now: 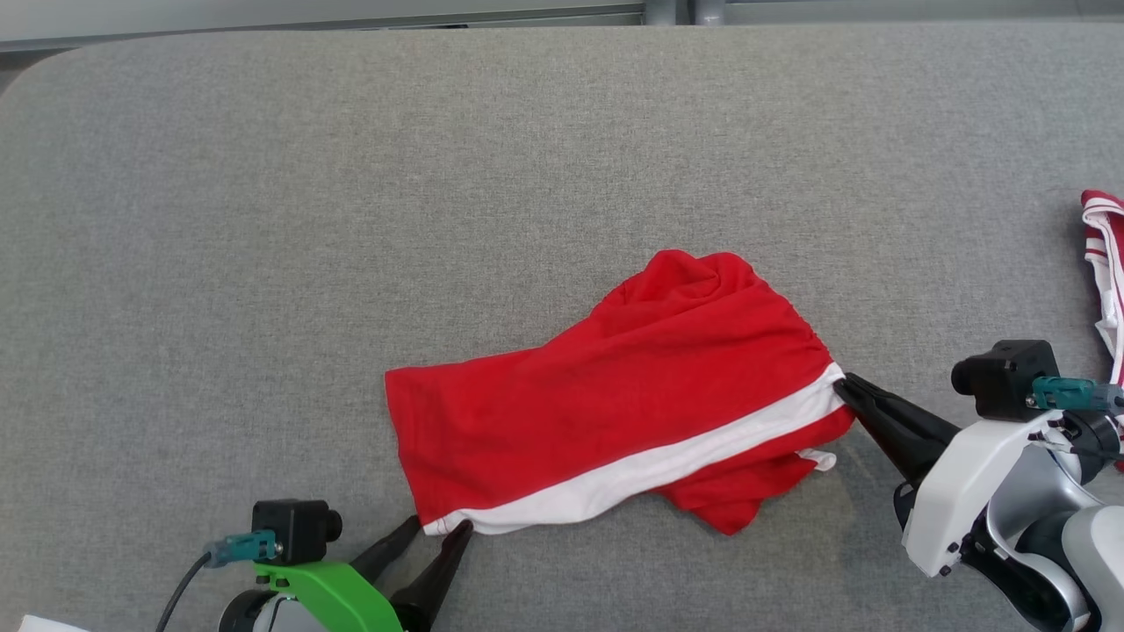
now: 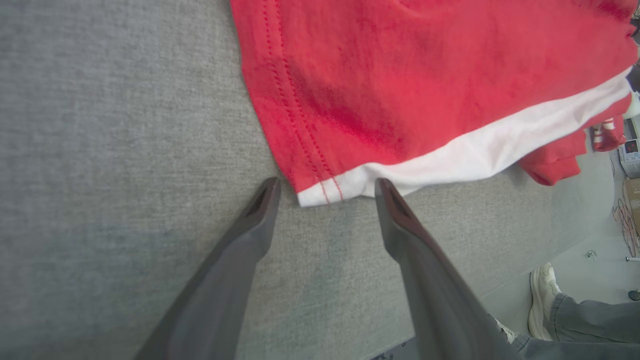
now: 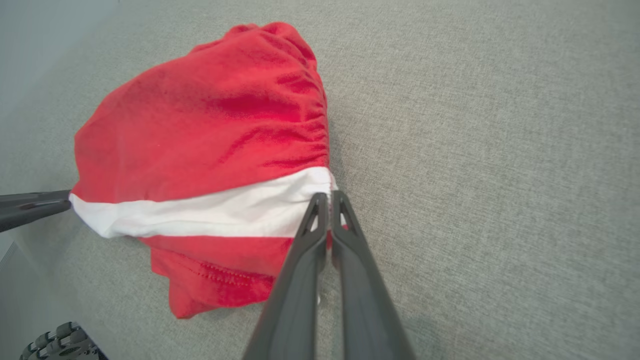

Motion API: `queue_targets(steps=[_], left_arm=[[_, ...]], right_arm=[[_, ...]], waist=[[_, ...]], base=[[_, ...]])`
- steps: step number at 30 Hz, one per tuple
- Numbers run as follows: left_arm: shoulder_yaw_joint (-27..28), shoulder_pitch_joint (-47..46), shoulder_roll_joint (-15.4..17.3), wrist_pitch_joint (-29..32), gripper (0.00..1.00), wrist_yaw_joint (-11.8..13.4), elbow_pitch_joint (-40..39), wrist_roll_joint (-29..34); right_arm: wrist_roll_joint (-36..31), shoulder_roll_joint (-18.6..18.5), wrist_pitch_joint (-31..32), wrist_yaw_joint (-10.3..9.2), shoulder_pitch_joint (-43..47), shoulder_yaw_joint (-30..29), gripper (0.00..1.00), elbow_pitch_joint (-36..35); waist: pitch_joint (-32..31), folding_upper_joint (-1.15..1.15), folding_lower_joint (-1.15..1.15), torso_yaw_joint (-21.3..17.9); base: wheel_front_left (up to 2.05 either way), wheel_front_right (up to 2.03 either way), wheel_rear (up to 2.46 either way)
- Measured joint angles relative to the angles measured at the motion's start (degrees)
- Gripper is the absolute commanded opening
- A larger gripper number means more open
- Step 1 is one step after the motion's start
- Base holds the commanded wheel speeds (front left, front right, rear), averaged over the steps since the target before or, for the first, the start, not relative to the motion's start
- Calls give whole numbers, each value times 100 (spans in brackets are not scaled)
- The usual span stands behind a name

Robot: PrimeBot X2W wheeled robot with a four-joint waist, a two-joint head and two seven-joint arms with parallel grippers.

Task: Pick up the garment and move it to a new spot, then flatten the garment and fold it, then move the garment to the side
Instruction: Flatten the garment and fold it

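R gripper (image 3: 327, 196) jaws pinched shut on white band (image 3: 210, 215) at gathered edge of red garment (image 3: 210, 125); garment bunched on grey cloth surface (image 3: 475, 150).

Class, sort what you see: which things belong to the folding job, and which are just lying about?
Job: garment; left gripper, open at its corner; right gripper, shut on its edge; table.
Lying about: striped cloth at the far right; a person's shoe.

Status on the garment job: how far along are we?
Likely done: the relocation, since the garment lies mid-table. In hand: flattening. The right claw is shut on the white-stripe end, and the left claw is open astride the opposite hem corner. Left: the cloth is rumpled with a flap tucked under, so smoothing, folding and moving aside remain.
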Motion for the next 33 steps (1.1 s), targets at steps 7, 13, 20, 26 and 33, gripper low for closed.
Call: queue_targets(steps=[7,13,20,26,33], left_arm=[[-203,-222,-36,-131,100,-35,123,-149],[-376,-261,26,-216,0,-56,294,-232],[-416,-471,224,-274,0,-60,86,-463],[327,-1165,1090,488,0,-52,-1600,-1273],[1057,-3893,1739,1800,0,381,-1724,-1924]], right_arm=[[-5,11,41,0,-16,18,0,1],[-5,4,40,0,-18,3,0,3],[175,100,-75,0,-82,-321,0,-197],[721,133,172,1,-808,-1047,0,-831],[624,726,862,4,-3655,-1273,0,-176]], waist=[[30,0,0,11],[33,0,0,-39],[49,0,0,-70],[250,0,0,-38],[863,0,0,-11]], base=[[0,0,0],[0,0,0],[0,0,0],[0,0,0],[0,0,0]])
